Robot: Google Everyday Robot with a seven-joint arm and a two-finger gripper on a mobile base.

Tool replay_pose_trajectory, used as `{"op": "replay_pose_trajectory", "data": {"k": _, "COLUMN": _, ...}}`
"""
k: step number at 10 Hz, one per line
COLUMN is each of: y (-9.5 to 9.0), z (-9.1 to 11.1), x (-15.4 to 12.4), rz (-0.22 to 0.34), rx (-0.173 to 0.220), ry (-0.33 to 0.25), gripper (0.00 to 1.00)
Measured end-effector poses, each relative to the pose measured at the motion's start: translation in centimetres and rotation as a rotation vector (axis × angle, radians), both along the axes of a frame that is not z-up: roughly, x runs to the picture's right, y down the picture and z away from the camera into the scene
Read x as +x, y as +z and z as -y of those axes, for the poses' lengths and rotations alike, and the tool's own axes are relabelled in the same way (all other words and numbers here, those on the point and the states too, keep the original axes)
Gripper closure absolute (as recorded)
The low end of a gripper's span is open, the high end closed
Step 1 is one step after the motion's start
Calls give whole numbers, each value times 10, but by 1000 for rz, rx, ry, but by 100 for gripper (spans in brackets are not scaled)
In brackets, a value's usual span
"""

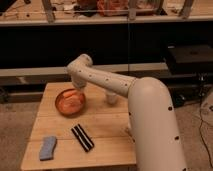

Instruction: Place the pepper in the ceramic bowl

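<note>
Arm (125, 87): single, white, thick-bodied, dotted with small dark marks. Rises from lower right of view as broad rounded column, bends at shoulder height, extends leftward in tapering segment. Elbow-like joint (80, 65) at upper left, turned downward from there. Gripper (76, 92): at end of downward-turned wrist, low at left of view, largely hidden behind wrist housing. Base: out of view below frame.

Robot arm reaching across a crowded wooden surface (107, 125).
The claw (78, 89) hangs over the ceramic bowl (70, 101); a striped strip (82, 138) and blue cloth (48, 148) occupy the front.
</note>
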State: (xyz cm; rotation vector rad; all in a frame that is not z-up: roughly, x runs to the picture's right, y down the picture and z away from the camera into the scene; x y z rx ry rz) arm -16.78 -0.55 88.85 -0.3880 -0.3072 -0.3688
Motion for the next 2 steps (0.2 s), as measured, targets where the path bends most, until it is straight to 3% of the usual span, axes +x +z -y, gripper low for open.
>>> {"op": "replay_pose_trajectory", "data": {"k": 2, "y": 0, "z": 0, "x": -2, "rz": 1, "rx": 0, "ry": -3, "gripper": 58}}
